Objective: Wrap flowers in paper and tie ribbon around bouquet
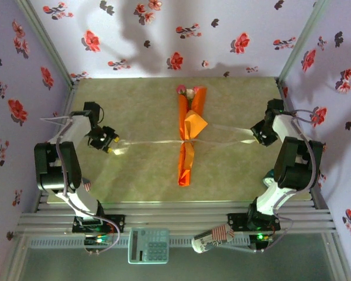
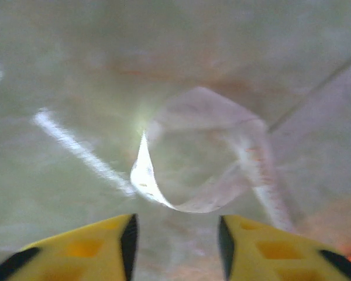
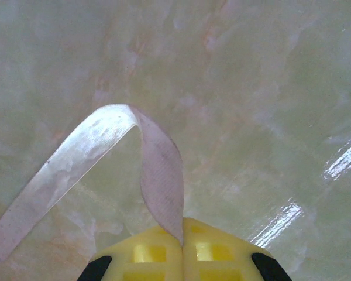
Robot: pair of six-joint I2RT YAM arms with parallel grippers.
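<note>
The bouquet [image 1: 187, 137] lies lengthwise at the table's middle, a narrow cone of orange paper [image 1: 185, 164]. The pink and cream flowers [image 1: 187, 91] stick out at its far end. The cream ribbon [image 1: 149, 142] crosses the cone at mid-length and runs out to both sides. My left gripper [image 1: 111, 147] [image 2: 175, 225] stands open just above the table. The ribbon's curled left end [image 2: 145, 175] lies loose ahead of its yellow fingers [image 2: 105, 243], with nothing between them. My right gripper [image 1: 253, 137] [image 3: 182, 234] is shut on the ribbon's other end [image 3: 161, 175], which arcs away to the left.
Purple flower-print walls [image 1: 23, 88] close in the table on the left, far and right sides. A calculator [image 1: 148, 244] and a striped can [image 1: 213, 240] lie on the rail at the near edge, between the arm bases.
</note>
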